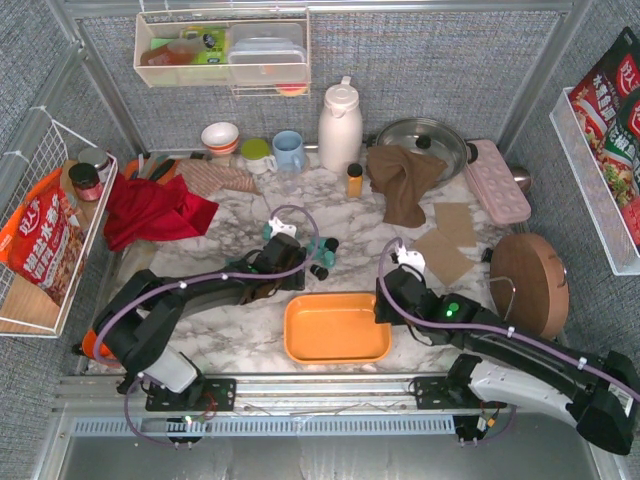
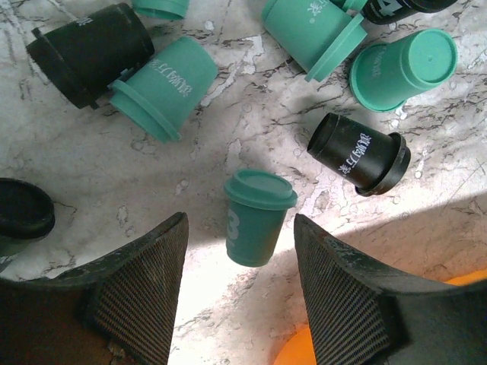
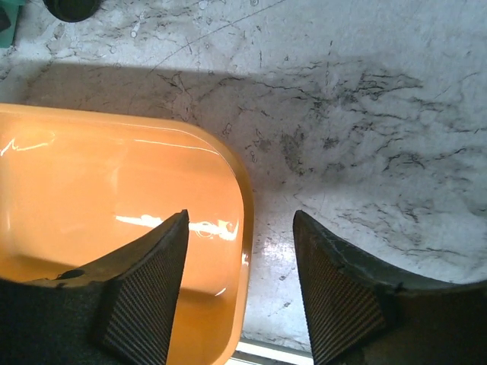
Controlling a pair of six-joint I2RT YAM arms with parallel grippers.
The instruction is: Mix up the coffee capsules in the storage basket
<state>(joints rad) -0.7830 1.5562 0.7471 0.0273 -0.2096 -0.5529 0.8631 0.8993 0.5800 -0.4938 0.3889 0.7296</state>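
Jaws both spread: left gripper [image 2: 239, 236] frames a teal pod [image 2: 257, 220] beside the tray [image 1: 336, 330] for pickup; right gripper [image 3: 240, 228] straddles its rim.

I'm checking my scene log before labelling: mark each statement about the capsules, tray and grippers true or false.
1. The shallow orange plastic tray holds capsules. False: none are inside; they lie on the marble table.
2. A teal-green capsule sits between the left gripper's open fingers. True.
3. The right gripper is shut on the tray's rim. False: it is open, straddling it.
4. Every capsule is teal-green. False: a black capsule lies nearby.
5. A white jug stands at the table's back. True.
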